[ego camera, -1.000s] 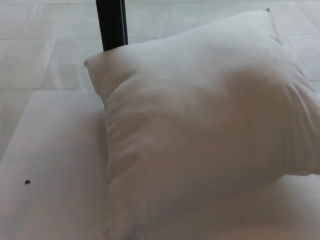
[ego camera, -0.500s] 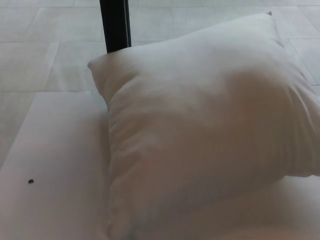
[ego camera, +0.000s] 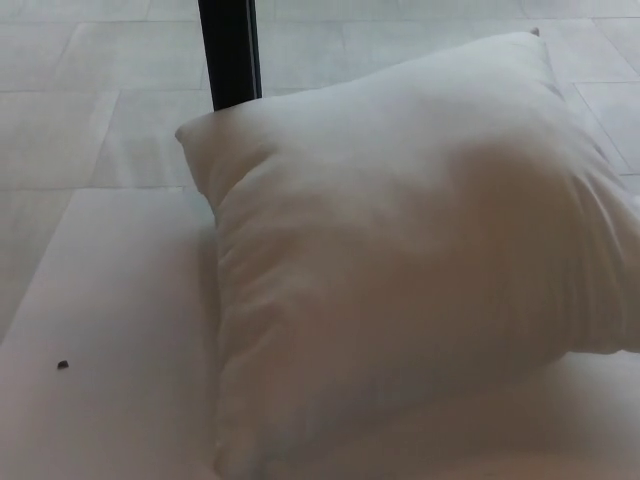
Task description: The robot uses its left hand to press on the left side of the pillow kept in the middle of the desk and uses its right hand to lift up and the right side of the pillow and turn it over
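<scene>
A plump white pillow (ego camera: 410,250) lies flat on the white desk (ego camera: 110,330) and fills most of the head view. Its far left corner points toward the back left, and its far right corner reaches the top right of the picture. Its near edge runs out of the bottom of the frame. Neither of my hands nor any arm shows in the picture.
A black post (ego camera: 229,50) stands on the tiled floor (ego camera: 80,90) behind the desk's far edge. A tiny dark speck (ego camera: 62,365) sits on the desk at the left. The desk's left edge runs diagonally at the picture's left.
The whole picture has shifted slightly, so the camera moved a little. The pillow itself lies as before.
</scene>
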Tool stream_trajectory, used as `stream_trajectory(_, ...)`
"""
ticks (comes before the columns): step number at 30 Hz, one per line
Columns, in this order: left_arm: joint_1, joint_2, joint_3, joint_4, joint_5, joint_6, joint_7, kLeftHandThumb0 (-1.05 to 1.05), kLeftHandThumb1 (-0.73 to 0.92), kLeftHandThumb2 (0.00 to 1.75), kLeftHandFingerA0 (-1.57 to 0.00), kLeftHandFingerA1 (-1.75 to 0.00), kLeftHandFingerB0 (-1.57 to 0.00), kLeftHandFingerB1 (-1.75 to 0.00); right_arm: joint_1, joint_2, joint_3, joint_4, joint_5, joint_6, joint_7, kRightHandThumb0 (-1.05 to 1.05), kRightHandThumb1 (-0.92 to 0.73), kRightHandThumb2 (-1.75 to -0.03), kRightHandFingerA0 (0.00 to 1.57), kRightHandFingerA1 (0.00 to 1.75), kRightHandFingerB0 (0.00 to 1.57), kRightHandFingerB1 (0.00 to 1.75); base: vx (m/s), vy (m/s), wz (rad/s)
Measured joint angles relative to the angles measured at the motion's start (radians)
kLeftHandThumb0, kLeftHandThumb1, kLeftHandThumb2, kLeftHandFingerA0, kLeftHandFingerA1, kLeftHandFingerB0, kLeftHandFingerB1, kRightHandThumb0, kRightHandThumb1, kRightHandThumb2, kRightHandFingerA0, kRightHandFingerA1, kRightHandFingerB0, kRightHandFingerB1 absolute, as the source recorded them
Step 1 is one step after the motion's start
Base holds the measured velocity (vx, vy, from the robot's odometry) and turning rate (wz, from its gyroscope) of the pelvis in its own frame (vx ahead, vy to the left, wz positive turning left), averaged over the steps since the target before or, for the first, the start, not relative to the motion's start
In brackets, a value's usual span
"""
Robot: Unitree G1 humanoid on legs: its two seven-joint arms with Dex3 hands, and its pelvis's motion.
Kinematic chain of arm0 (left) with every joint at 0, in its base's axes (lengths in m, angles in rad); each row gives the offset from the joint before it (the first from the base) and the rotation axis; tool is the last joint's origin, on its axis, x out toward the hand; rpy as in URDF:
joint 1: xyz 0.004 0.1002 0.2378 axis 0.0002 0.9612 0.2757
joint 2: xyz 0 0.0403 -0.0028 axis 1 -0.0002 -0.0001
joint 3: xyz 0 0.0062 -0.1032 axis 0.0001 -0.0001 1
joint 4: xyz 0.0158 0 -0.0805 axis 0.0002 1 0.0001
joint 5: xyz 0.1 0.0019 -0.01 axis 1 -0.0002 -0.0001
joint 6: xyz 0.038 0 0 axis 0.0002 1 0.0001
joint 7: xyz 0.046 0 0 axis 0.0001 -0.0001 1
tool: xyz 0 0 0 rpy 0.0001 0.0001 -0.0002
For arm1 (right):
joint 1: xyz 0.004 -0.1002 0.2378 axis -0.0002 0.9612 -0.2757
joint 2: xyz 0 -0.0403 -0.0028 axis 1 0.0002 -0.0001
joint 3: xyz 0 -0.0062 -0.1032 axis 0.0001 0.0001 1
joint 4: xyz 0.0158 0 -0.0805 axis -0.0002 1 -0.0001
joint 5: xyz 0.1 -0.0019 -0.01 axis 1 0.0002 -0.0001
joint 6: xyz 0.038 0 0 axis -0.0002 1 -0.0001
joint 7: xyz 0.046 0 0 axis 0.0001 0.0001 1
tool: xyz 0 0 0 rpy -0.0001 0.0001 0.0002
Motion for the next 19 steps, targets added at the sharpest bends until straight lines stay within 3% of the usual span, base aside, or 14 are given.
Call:
stream_trajectory(1, 0.002, 0.009, -0.001, 0.007, 0.001, 0.0, 0.0, -0.71, 0.72, 0.61, -0.46, -0.56, -0.2, -0.37, 0.003, 0.0, 0.005, 0.011, 0.0, -0.017, -0.006, -0.87, -0.67, -0.6, 0.52, 0.9, 0.05, 0.75, 0.0, 0.0, 0.0)
stream_trajectory(2, 0.004, 0.014, -0.001, 0.011, 0.002, -0.001, -0.001, -0.73, 0.58, 0.92, -0.4, -0.62, -0.14, -0.47, 0.004, 0.0, 0.01, 0.018, 0.0, -0.029, -0.01, -0.87, -0.69, -0.62, 0.61, 1.03, 0.03, 0.75, 0.0, 0.0, 0.0)
stream_trajectory(3, 0.006, 0.017, -0.001, 0.011, 0.002, 0.0, -0.002, -0.7, 0.72, 0.61, -0.48, -0.58, -0.19, -0.37, 0.006, 0.0, 0.016, 0.024, 0.0, -0.04, -0.013, -0.9, -0.54, -0.95, 0.84, 1.17, 0.07, 0.67, 0.0, 0.0, 0.0)
stream_trajectory(6, 0.011, 0.037, -0.002, 0.024, 0.001, 0.0, -0.008, -0.73, 0.57, 0.9, -0.36, -0.61, -0.12, -0.47, 0.016, 0.0, 0.044, 0.044, -0.004, -0.081, -0.022, -0.88, -0.52, -0.93, 0.62, 1.02, 0.07, 0.68, 0.0, 0.0, 0.0)
stream_trajectory(7, 0.011, 0.044, -0.002, 0.031, 0.001, 0.0, -0.011, -0.77, 0.56, 0.88, -0.51, -0.67, -0.17, -0.49, 0.017, 0.0, 0.051, 0.048, -0.005, -0.093, -0.024, -0.9, -0.64, -0.6, 0.59, 1.07, 0.06, 0.79, 0.0, 0.0, 0.0)
stream_trajectory(10, 0.009, 0.071, -0.011, 0.057, 0.002, 0.0, -0.02, -0.74, 0.57, 0.89, -0.35, -0.6, -0.1, -0.47, 0.019, -0.001, 0.079, 0.064, -0.006, -0.133, -0.03, -0.86, -0.69, -0.61, 0.6, 1.12, 0.0, 0.77, 0.0, 0.0, 0.0)
stream_trajectory(11, 0.007, 0.083, -0.016, 0.069, 0.002, 0.0, -0.025, -0.72, 0.57, 0.88, -0.39, -0.63, -0.09, -0.48, 0.019, -0.001, 0.091, 0.069, -0.007, -0.147, -0.031, -0.89, -0.53, -0.94, 0.58, 1.01, 0.07, 0.67, 0.0, 0.0, 0.0)
stream_trajectory(12, 0.005, 0.093, -0.021, 0.079, 0.001, 0.0, -0.031, -0.72, 0.57, 0.88, -0.34, -0.6, -0.07, -0.47, 0.02, -0.001, 0.102, 0.072, -0.007, -0.161, -0.031, -0.85, -0.67, -0.61, 0.74, 1.19, 0.03, 0.76, 0.0, 0.0, 0.0)
stream_trajectory(13, 0.005, 0.099, -0.025, 0.083, 0.001, 0.001, -0.036, -0.71, 0.58, 0.89, -0.36, -0.61, -0.08, -0.48, 0.02, -0.002, 0.109, 0.075, -0.007, -0.171, -0.032, -0.87, -0.68, -0.61, 0.53, 1.08, 0.01, 0.79, 0.0, 0.0, 0.0)
stream_trajectory(14, 0.004, 0.104, -0.028, 0.087, 0.001, 0.001, -0.039, -0.52, 0.49, 0.97, -0.48, -0.73, 0.0, -0.48, 0.021, -0.002, 0.115, 0.077, -0.007, -0.179, -0.032, -0.86, -0.67, -0.62, 0.71, 1.35, 0.04, 0.74, 0.0, 0.0, 0.0)
stream_trajectory(15, 0.006, 0.116, -0.04, 0.092, 0.001, 0.001, -0.049, -0.52, 0.48, 0.97, -0.51, -0.73, 0.0, -0.48, 0.024, -0.007, 0.133, 0.081, -0.007, -0.197, -0.033, -0.88, -0.52, -0.92, 0.54, 1.04, 0.09, 0.67, 0.0, 0.0, 0.0)
stream_trajectory(16, 0.007, 0.123, -0.046, 0.097, 0.001, 0.001, -0.057, -0.7, 0.68, 0.62, -0.47, -0.65, -0.11, -0.42, 0.024, -0.012, 0.142, 0.088, -0.006, -0.212, -0.033, -0.82, -0.66, -0.6, 0.65, 1.34, 0.05, 0.73, 0.0, 0.0, 0.0)
stream_trajectory(18, 0.011, 0.126, -0.05, 0.101, 0.0, 0.001, -0.069, -0.69, 0.58, 0.89, -0.32, -0.62, -0.06, -0.48, 0.025, -0.022, 0.155, 0.099, -0.005, -0.232, -0.036, -0.81, -0.66, -0.6, 1.04, 1.52, 0.03, 0.77, 0.0, 0.0, 0.0)
stream_trajectory(19, 0.015, 0.126, -0.051, 0.101, -0.001, 0.001, -0.075, -0.51, 0.49, 0.97, -0.5, -0.73, 0.0, -0.47, 0.025, -0.025, 0.161, 0.105, -0.004, -0.242, -0.036, -0.82, -0.64, -0.6, 1.16, 1.47, 0.05, 0.79, 0.0, 0.0, 0.0)
